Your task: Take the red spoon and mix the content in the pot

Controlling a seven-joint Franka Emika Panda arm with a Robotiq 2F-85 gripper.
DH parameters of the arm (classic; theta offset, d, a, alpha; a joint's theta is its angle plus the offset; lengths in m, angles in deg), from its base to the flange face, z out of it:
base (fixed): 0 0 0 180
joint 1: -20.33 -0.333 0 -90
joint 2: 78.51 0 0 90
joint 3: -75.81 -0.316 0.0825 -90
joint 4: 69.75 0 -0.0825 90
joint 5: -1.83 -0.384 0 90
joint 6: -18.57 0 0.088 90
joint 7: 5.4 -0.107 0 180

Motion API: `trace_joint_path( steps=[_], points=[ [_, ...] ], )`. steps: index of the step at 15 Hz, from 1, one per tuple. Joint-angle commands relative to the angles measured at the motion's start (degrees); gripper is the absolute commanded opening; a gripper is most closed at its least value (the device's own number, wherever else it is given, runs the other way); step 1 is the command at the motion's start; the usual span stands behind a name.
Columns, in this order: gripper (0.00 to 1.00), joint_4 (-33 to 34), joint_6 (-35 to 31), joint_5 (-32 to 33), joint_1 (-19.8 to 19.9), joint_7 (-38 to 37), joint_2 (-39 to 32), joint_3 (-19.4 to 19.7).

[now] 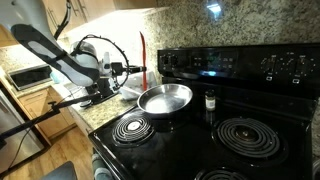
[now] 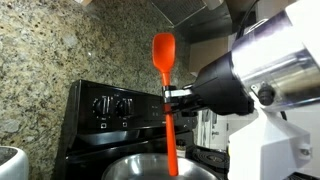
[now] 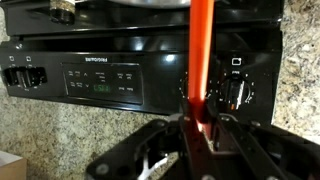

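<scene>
The red spoon (image 2: 167,95) stands upright, wide end up, with my gripper (image 2: 170,97) shut on the middle of its handle. In an exterior view the spoon (image 1: 141,55) is held just left of and above the pot (image 1: 165,98), a shallow silver pan on the back left burner. In an exterior view the spoon's lower end hangs over the pot's rim (image 2: 130,166). In the wrist view the spoon (image 3: 201,45) runs up between my fingers (image 3: 200,122), in front of the stove's control panel. The pot is empty.
A small dark shaker jar (image 1: 210,100) stands right of the pot. The black stove has coil burners (image 1: 132,127) at the front and a raised control panel (image 1: 235,63) at the back. A granite backsplash (image 2: 60,50) rises behind. A counter with a microwave (image 1: 28,76) lies to the left.
</scene>
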Motion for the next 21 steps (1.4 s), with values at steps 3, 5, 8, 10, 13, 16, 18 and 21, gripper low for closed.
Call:
trace_joint_path(
  steps=[3,5,8,10,13,16,18,21],
  points=[
    [0.16,-0.59,0.05,-0.14,0.06,0.12,-0.13,-0.18],
    [0.16,-0.59,0.05,-0.14,0.06,0.12,-0.14,-0.18],
    [0.04,-0.33,1.17,-0.88,-0.06,0.62,-0.49,-0.02],
    [0.04,0.81,1.01,-1.12,-0.02,1.03,-0.96,-0.06],
    [0.04,3.10,2.28,-1.69,-0.30,2.08,-1.89,0.06],
    [0.04,5.99,1.47,-2.53,0.01,2.77,-3.10,0.07],
    [0.04,7.13,-2.43,-2.94,0.80,2.79,-3.10,-0.17],
    [0.04,8.34,-7.95,-5.04,1.73,2.07,-2.94,-0.20]
  ],
)
